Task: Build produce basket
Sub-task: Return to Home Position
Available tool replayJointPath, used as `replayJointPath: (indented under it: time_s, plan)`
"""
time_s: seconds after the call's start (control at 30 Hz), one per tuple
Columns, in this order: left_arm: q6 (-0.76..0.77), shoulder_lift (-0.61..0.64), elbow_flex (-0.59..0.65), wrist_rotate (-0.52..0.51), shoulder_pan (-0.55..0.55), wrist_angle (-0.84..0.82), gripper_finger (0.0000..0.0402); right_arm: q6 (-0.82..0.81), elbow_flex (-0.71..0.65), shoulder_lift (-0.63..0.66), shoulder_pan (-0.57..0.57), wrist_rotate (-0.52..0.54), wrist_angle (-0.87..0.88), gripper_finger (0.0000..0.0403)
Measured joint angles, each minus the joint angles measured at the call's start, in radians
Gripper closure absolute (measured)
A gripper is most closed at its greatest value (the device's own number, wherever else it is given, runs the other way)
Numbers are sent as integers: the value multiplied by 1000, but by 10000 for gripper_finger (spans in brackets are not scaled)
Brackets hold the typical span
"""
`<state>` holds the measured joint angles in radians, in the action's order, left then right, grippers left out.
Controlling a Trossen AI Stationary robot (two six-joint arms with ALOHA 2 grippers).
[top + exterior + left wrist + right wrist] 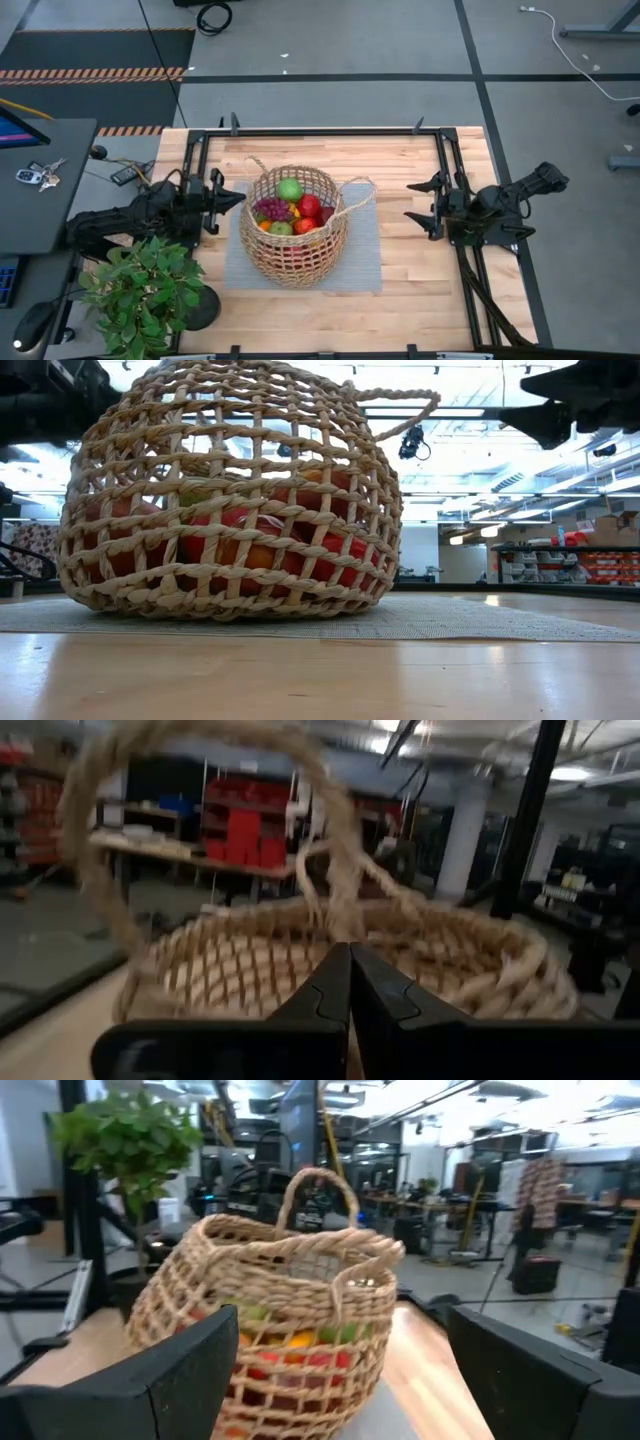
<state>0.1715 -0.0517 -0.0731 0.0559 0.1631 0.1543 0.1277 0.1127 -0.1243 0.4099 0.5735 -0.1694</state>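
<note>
The tan wicker basket (293,228) stands on a grey mat (362,262) at mid-table, leaning a little in the low view (225,500). The produce lies inside it: a green apple (290,189), purple grapes (272,209) and red and orange pieces (308,212). My left gripper (240,198) is shut and points level at the basket's left rim, just under the left loop handle (110,830). My right gripper (408,201) stands open to the right of the basket, a hand's width from the right handle (358,193), with nothing between its fingers. My left gripper has its shut fingertips (350,960) right at the basket's left rim (330,925), coming level from the table's left side. I cannot tell whether they touch the wicker.
A potted green plant (145,290) stands at the table's near left corner, beside the left arm. Black frame rails (455,170) run along the table's edges. Bare wood (420,290) lies to the right of the mat.
</note>
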Motion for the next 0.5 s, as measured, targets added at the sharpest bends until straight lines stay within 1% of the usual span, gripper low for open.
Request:
replayJointPath:
  time_s: [0.13, 0.23, 0.3, 0.4, 0.5]
  plan:
    - [-1, 0, 0, 1, 0, -51, 393, -45, -3, 86, 0, -36, 120, 41]
    - [-23, 0, 0, 35, 0, -53, 393, -54, -34, 121, 0, -61, 124, 41]
    - [-31, 0, 0, 65, 0, -67, 393, -47, -50, 118, -1, -64, 117, 41]
    - [-19, 0, 0, 68, 0, -96, 389, -35, -65, 118, -1, -28, 113, 41]
    - [40, 0, -1, 75, 0, -100, 387, -25, -75, 119, -2, 9, 109, 41]
